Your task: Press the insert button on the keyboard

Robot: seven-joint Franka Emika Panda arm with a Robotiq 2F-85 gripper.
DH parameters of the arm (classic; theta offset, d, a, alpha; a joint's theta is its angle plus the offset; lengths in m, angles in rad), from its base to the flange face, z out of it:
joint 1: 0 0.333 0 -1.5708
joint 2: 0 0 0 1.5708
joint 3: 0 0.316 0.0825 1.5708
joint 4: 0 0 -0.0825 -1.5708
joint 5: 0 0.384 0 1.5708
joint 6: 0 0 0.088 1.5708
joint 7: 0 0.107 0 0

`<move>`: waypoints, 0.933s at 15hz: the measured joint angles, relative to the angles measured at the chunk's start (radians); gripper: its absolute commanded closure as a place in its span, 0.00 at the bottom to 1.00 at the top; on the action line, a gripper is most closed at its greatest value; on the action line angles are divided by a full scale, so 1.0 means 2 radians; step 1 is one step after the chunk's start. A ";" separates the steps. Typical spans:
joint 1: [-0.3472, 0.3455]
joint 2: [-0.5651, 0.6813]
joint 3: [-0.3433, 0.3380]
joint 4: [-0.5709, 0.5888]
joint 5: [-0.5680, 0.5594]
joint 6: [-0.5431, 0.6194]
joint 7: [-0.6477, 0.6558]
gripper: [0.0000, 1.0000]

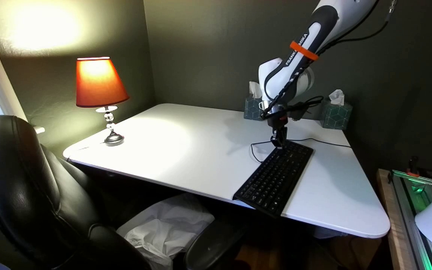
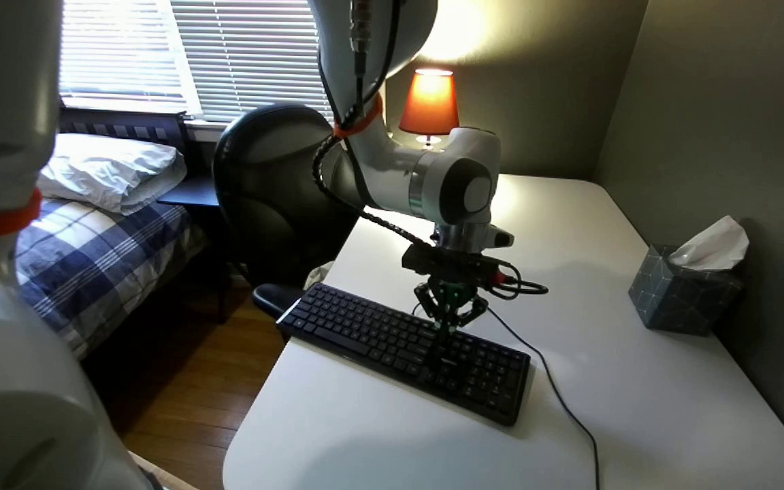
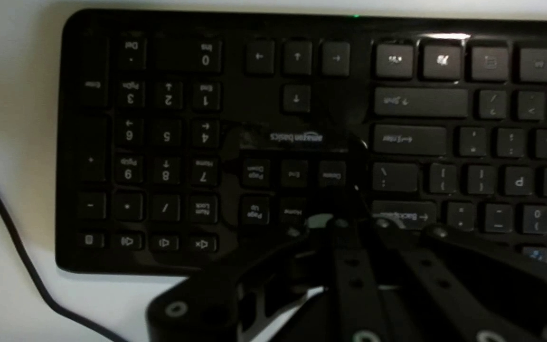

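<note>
The black keyboard [image 1: 272, 183] lies across the white desk, its near end overhanging the desk's edge. It also shows in an exterior view [image 2: 365, 333] and in the wrist view [image 3: 297, 135], where its labels appear upside down. My gripper [image 1: 279, 143] points down over the keyboard; it also shows in an exterior view [image 2: 445, 328]. In the wrist view the gripper [image 3: 348, 204] has its fingers together with nothing between them. Its tips lie between the Home key [image 3: 293, 211] and Backspace key [image 3: 404, 216], by Delete [image 3: 332, 175]. They hide the insert key. I cannot tell whether they touch.
A thin black cable [image 2: 555, 381] runs over the desk [image 1: 201, 150] beside the keyboard. Two tissue boxes [image 1: 252, 109] [image 1: 336, 114] stand at the wall side. A red-shaded lamp [image 1: 99, 82] stands at the far end. A black chair [image 1: 17, 180] is by the desk.
</note>
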 measured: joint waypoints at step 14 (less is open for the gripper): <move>-0.002 0.012 0.003 0.017 0.000 -0.017 -0.001 1.00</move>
